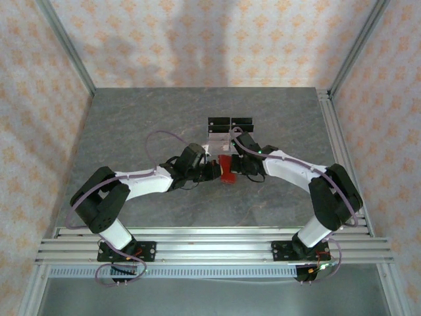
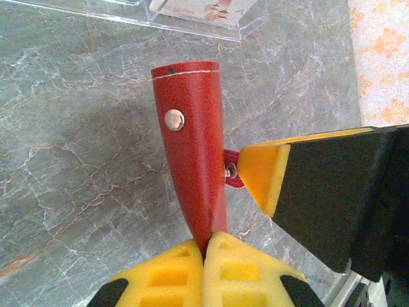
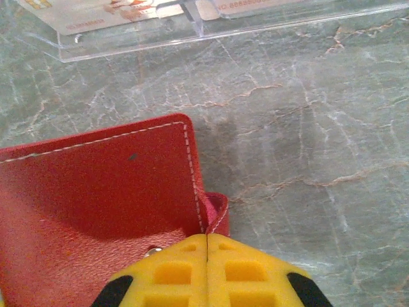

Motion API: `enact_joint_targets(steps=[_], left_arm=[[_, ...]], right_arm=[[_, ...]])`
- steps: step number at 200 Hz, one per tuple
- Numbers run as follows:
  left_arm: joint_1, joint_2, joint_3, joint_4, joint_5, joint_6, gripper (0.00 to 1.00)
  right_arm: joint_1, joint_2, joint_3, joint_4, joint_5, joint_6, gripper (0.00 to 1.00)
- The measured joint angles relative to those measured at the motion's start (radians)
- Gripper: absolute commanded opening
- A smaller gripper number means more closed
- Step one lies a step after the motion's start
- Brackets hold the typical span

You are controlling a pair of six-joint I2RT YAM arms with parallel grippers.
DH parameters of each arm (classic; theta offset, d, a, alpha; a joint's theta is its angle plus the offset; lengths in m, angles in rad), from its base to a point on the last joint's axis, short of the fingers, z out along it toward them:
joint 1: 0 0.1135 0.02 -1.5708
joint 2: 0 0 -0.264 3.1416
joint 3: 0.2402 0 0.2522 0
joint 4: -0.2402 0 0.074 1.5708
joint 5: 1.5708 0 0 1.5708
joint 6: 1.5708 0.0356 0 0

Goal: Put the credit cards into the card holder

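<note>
— Left gripper (image 2: 206, 246), condition?
— Closed tight on the near edge of the red card holder (image 2: 192, 160). Its own wrist camera sees the holder edge-on, narrow, reaching away from the pads, with a silver stud (image 2: 174, 119) on the side facing the lens.
— And the right gripper (image 3: 207, 240)?
— Fingers meet with no gap at the holder's small snap tab (image 3: 216, 214), whose edge runs in under the tips. That camera shows what the left one does not: the holder's broad stitched face, spreading left of the fingers. The left wrist view in turn shows a right finger (image 2: 265, 176) touching the tab from the side.
— Surroundings?
— Credit cards (image 3: 96, 13) lie in a clear plastic stand (image 3: 255, 29) just beyond the holder, apart from it. The overhead view adds black blocks (image 1: 230, 124) behind that stand. It also shows both arms converging mid-table (image 1: 131, 131).
</note>
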Motion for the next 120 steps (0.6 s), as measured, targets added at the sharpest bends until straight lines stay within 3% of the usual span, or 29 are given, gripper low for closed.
enact_joint_targets(steps=[53, 63, 76, 85, 100, 120], left_arm=[[0.000, 0.000, 0.000, -0.014, -0.008, 0.000, 0.01], [0.000, 0.000, 0.000, -0.027, -0.021, 0.001, 0.14], [0.000, 0.000, -0.001, -0.044, -0.039, 0.011, 0.47], [0.000, -0.002, -0.002, -0.055, -0.056, 0.007, 0.63], [0.000, -0.010, -0.012, -0.073, -0.087, 0.005, 0.74], [0.000, -0.037, -0.029, -0.105, -0.129, 0.004, 0.79]], right_arm=[[-0.046, -0.018, -0.033, -0.020, 0.003, -0.003, 0.00], [-0.048, -0.028, -0.037, -0.022, -0.002, -0.008, 0.00], [-0.048, -0.043, -0.043, -0.021, -0.017, -0.008, 0.00], [-0.048, -0.052, -0.049, -0.019, -0.029, -0.008, 0.00], [-0.048, -0.063, -0.059, -0.017, -0.054, -0.008, 0.00], [-0.048, -0.067, -0.064, -0.016, -0.087, -0.008, 0.00]])
